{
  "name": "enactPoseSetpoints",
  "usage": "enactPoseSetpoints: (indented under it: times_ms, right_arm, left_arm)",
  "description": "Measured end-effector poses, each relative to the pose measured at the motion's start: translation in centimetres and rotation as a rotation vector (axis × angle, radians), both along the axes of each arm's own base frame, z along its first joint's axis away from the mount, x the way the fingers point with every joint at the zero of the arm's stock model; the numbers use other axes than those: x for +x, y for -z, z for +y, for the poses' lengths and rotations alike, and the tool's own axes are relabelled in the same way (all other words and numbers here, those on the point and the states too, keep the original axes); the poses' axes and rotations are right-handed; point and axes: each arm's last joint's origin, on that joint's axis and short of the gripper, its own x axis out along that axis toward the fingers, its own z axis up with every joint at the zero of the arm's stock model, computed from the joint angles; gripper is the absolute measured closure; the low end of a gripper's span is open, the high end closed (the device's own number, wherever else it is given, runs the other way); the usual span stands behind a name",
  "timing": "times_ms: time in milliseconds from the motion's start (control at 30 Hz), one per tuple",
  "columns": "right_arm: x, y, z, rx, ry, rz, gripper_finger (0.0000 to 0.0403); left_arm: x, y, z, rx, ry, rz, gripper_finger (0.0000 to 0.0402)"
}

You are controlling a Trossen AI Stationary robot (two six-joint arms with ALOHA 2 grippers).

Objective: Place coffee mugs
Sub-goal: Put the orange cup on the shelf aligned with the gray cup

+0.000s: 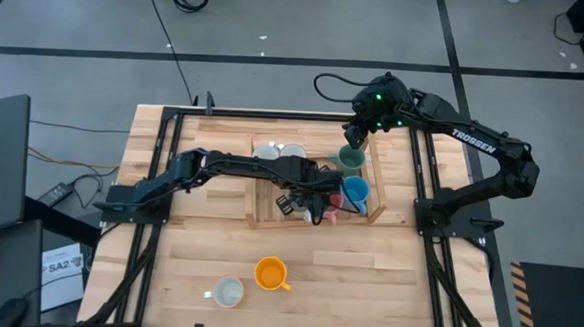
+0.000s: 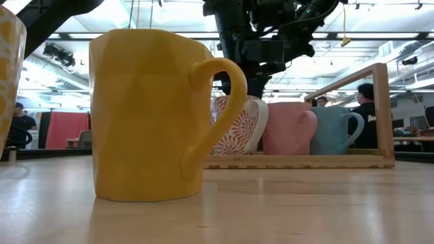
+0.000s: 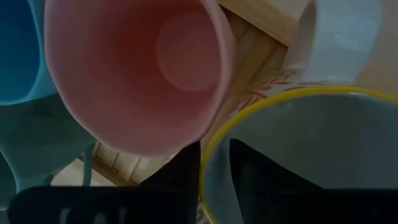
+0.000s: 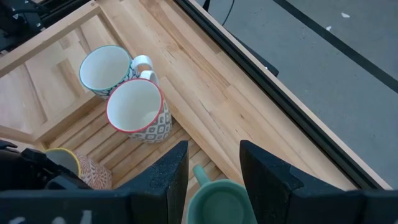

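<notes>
A slatted wooden tray (image 1: 266, 204) sits mid-table with several mugs in it. My left gripper (image 1: 308, 201) reaches in from the table's left and is opening at a whitish mug with a red pattern and yellow rim (image 3: 298, 124), next to the pink mug (image 3: 137, 68) and the blue mug (image 1: 356, 192). My right gripper (image 4: 214, 155) is open, its fingers standing above and on either side of the dark green mug (image 4: 217, 202). Two more patterned mugs (image 4: 106, 68) (image 4: 137, 112) stand at the tray's far end. The orange mug (image 1: 271, 274) and a whitish mug (image 1: 227, 293) stand upright on the table's near part. My left gripper has let go of the patterned mug's yellow rim (image 3: 208, 146), one finger (image 3: 255, 174) inside the mug and the other (image 3: 186, 171) outside, coming from above. In the low view the mug (image 2: 241, 125) looks tilted in the tray; its base shows right of the orange mug.
The tray's raised wooden frame (image 2: 383, 108) rises around the mugs. Black metal rails (image 1: 162, 157) run along the table's left and right sides. Bare wood (image 1: 386, 279) lies right of the orange mug on the near part. People show in the room beyond.
</notes>
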Motion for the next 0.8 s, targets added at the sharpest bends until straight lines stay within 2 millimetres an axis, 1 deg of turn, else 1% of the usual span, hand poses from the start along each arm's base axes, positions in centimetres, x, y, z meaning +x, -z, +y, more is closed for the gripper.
enactPoseSetpoints:
  times_ms: [300, 400, 567, 800]
  right_arm:
    - [0.00, 0.00, 0.00, 0.000, 0.000, 0.000, 0.0253]
    - [0.00, 0.00, 0.00, 0.000, 0.000, 0.000, 0.0253]
    - [0.01, 0.01, 0.00, 0.000, 0.000, 0.000, 0.0253]
    - [0.00, 0.00, 0.00, -0.004, -0.005, 0.002, 0.0253]
  left_arm:
    - [-0.02, 0.01, -0.02, -0.001, 0.000, 0.002, 0.0238]
    - [-0.02, 0.01, -0.06, -0.001, 0.000, 0.002, 0.0223]
    - [-0.01, -0.02, -0.20, 0.010, -0.024, -0.004, 0.0217]
    - [-0.03, -0.12, -0.87, 0.091, -0.032, -0.005, 0.0217]
